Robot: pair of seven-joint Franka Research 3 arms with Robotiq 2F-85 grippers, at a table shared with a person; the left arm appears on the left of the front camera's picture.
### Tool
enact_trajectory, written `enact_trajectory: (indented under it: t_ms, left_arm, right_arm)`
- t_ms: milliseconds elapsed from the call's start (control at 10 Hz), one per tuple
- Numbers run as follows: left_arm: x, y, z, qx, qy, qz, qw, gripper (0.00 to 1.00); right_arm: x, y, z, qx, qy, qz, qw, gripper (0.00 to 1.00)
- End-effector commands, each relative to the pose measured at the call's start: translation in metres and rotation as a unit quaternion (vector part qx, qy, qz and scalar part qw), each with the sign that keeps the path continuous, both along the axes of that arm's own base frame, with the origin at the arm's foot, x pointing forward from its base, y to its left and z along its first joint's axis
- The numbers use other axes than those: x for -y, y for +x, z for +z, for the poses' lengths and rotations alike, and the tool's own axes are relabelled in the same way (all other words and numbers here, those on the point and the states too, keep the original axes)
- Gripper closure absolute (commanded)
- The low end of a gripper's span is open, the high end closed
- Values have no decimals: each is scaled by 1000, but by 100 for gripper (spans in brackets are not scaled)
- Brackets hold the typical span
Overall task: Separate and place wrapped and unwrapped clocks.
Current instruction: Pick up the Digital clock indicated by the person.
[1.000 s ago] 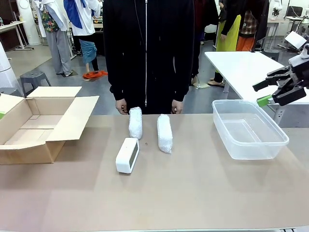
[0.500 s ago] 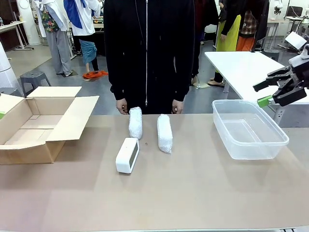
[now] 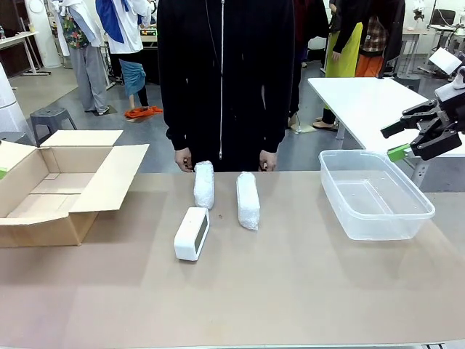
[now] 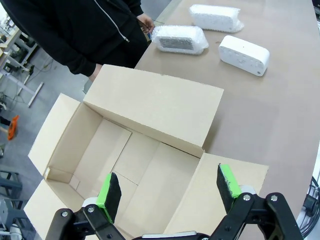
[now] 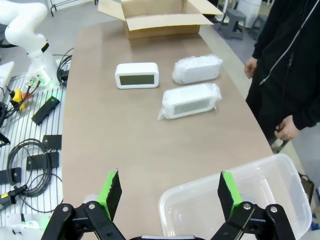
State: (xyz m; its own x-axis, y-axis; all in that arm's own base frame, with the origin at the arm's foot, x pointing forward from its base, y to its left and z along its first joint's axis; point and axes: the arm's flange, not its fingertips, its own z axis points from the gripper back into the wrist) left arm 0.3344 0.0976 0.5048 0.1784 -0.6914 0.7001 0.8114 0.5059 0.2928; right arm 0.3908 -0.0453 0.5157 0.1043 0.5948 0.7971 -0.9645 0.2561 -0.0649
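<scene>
The left gripper stands with its jaws wide apart and nothing between them at the bottom of the left wrist view. It hangs over the open cardboard box, whose flaps are spread and whose inside is bare. Beyond the box, at the upper right of that view, lie the box-side wrapped clock, the tub-side wrapped clock and the bare clock, all on the brown table.

The right gripper is at the right edge of the front view, raised above the table, its jaws spread and holding nothing. In the right wrist view the right gripper hovers over the near rim of the clear plastic tub, which has nothing in it.

In the front view the box sits at the left and the tub at the right. Between them, in the middle, the box-side wrapped clock and the tub-side wrapped clock lie side by side, apart, lengthwise toward the person standing at the far edge. The bare clock lies just below the box-side bundle. The person's hands rest at the table edge near the bundles.
</scene>
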Motion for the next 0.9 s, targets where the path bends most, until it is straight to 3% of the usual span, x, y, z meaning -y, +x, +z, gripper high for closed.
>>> enact_trajectory:
  t_ms: [0, 800]
  left_arm:
    - [-2, 1, -2, 4, -3, -9, 1000, 0]
    - [-2, 1, -2, 4, -3, -9, 1000, 0]
  right_arm:
    - [-2, 1, -7, 10, 15, 5, 1000, 0]
    - [-2, 1, -7, 10, 15, 5, 1000, 0]
